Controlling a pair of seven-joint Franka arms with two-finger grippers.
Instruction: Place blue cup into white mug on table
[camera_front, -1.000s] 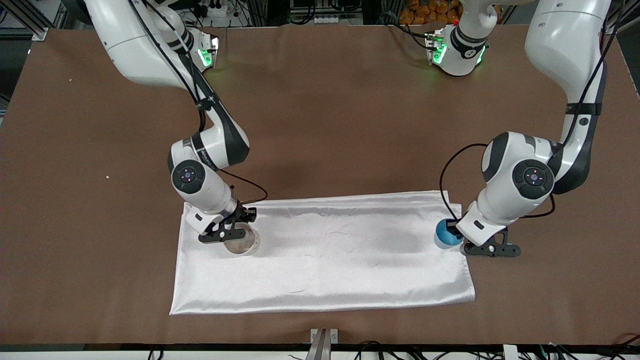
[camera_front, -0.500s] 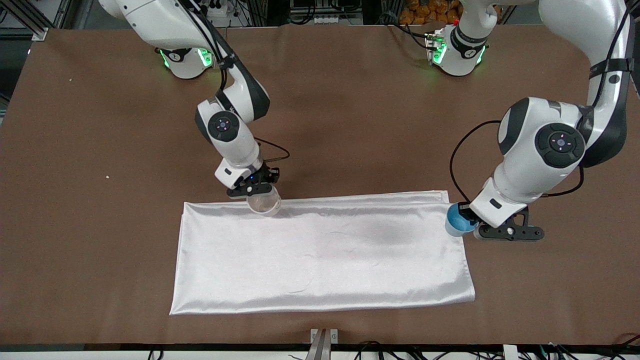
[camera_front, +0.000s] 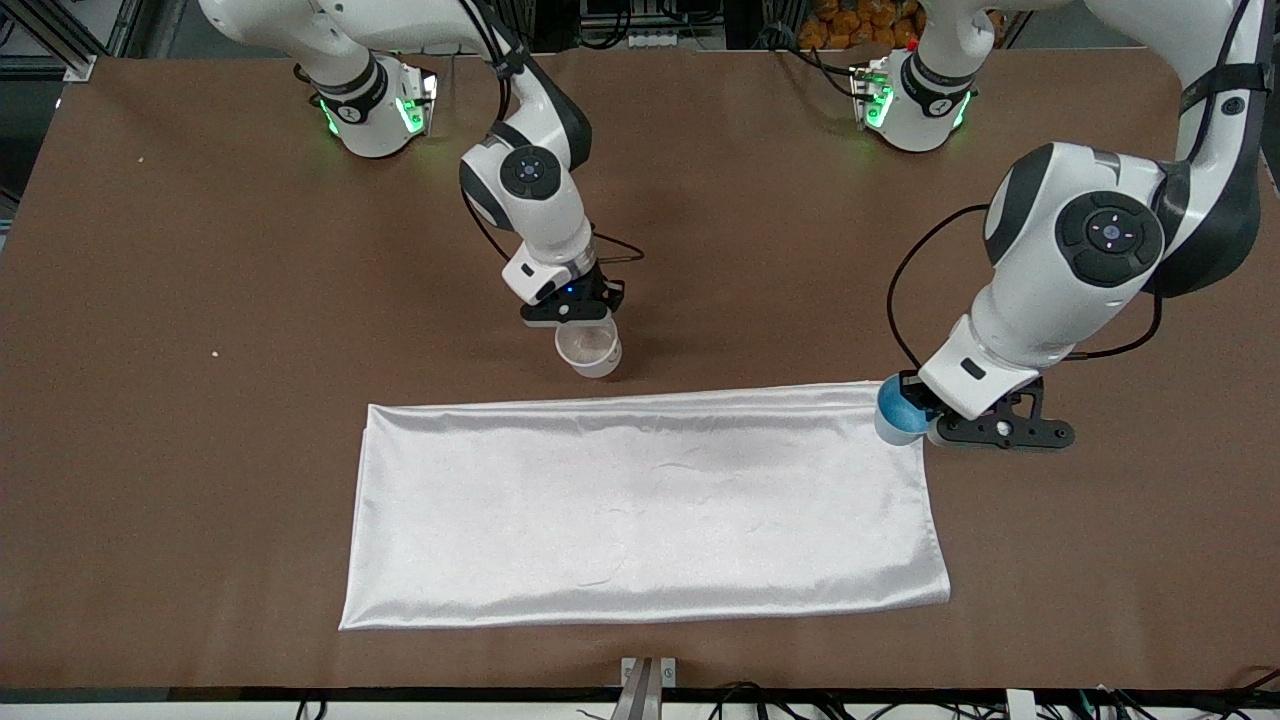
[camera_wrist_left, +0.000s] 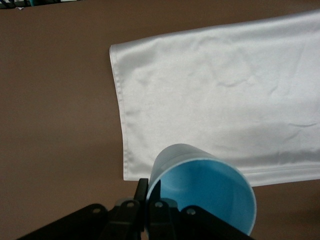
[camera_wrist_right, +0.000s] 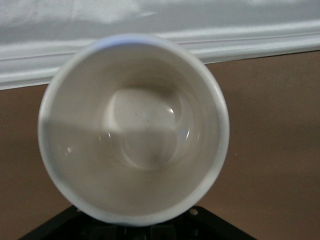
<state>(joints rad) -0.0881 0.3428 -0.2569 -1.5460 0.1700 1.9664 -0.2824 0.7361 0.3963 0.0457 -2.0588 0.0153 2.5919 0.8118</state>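
My right gripper (camera_front: 578, 322) is shut on the white mug (camera_front: 589, 350) and holds it over the brown table (camera_front: 200, 300), just past the cloth's edge toward the robots. In the right wrist view the mug (camera_wrist_right: 135, 130) fills the frame, empty, with a beige inside; its handle is hidden. My left gripper (camera_front: 925, 425) is shut on the rim of the blue cup (camera_front: 897, 417) and holds it over the cloth's corner at the left arm's end. In the left wrist view one finger is inside and one outside the cup's wall (camera_wrist_left: 202, 192).
A shiny white cloth (camera_front: 650, 510) lies flat on the table, nearer the front camera than both cups. It also shows in the left wrist view (camera_wrist_left: 225, 90) and the right wrist view (camera_wrist_right: 150, 20).
My right gripper has carried the mug off the cloth, toward the robots and the table's middle. My left gripper has lifted the blue cup and moved it slightly toward the robots.
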